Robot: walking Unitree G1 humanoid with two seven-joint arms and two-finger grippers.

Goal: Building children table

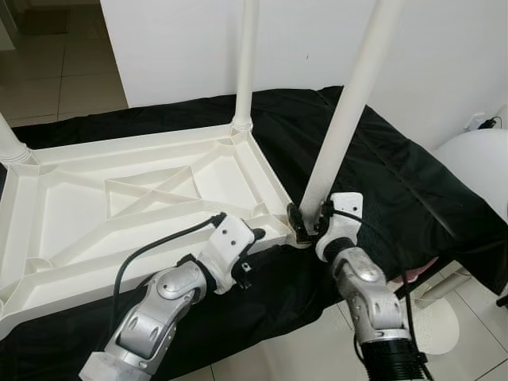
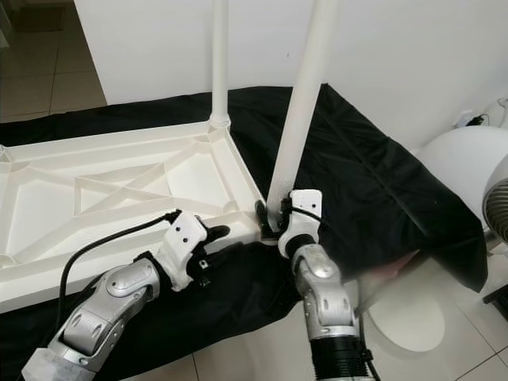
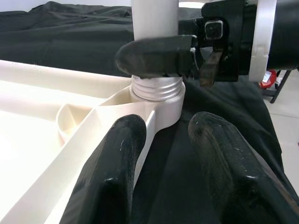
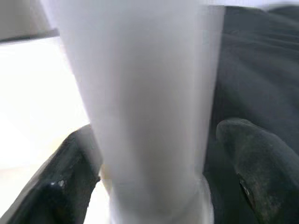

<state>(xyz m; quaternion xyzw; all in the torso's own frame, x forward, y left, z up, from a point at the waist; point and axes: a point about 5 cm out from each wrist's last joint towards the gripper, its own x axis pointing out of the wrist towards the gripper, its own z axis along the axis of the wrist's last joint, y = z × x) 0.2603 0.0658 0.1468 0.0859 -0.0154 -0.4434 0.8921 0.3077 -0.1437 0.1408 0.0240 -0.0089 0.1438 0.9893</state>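
R gripper point(image 1: 308, 220) jaws open around the leg (L gripper point(image 1: 248, 252) open).

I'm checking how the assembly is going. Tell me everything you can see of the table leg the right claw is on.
The leg is a long, smooth white tube, plastic by its look, rising out of frame. It stands slightly tilted in the near right corner socket of the upturned white tabletop, which lies on a black cloth. Grey screw threads show above the socket. The right claw is open around it just above the base; the left claw rests by the tabletop's edge.
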